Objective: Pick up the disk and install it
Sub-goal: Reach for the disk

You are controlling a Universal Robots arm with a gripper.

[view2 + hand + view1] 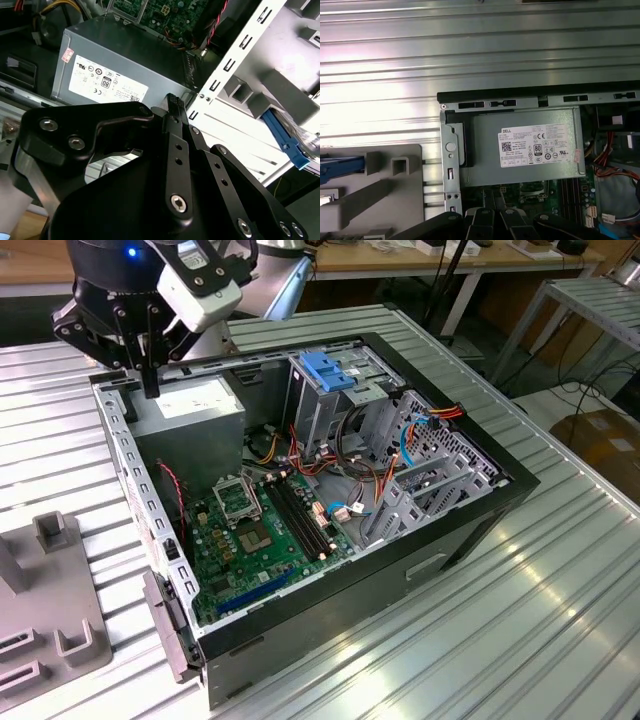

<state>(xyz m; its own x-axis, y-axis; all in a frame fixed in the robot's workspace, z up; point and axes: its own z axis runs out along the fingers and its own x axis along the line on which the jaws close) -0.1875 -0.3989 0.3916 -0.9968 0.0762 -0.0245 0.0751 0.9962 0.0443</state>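
My gripper (150,388) (172,100) hangs over a back corner of the open computer case (450,540), just above the grey power supply (190,405) with its pale label. My fingers (176,135) are pressed together tip to tip and pinch nothing.

The disk (339,164) (283,138) lies outside the case, in the grey plastic holder (60,640) (395,200) that stands on the table beside the case's pierced metal wall. In both wrist views I see mostly one of its bright blue rails. It is well apart from my fingertips.

The table (480,640) under all this is built of ribbed aluminium slats, silver, with light running in long streaks along the grooves. The case lies on its side on it, open face up. Inside are the green motherboard (250,530), a tangle of red, yellow and blue cables (405,445), and the tall metal drive cage (320,410) topped by a blue latch (325,370).

In the exterior view the room goes on past the table. Wooden workbenches (400,262) run along the back, and a metal-framed stand (590,300) is at the exterior view's right. A cardboard box (605,440) sits on a pale surface near it, among loose leads.
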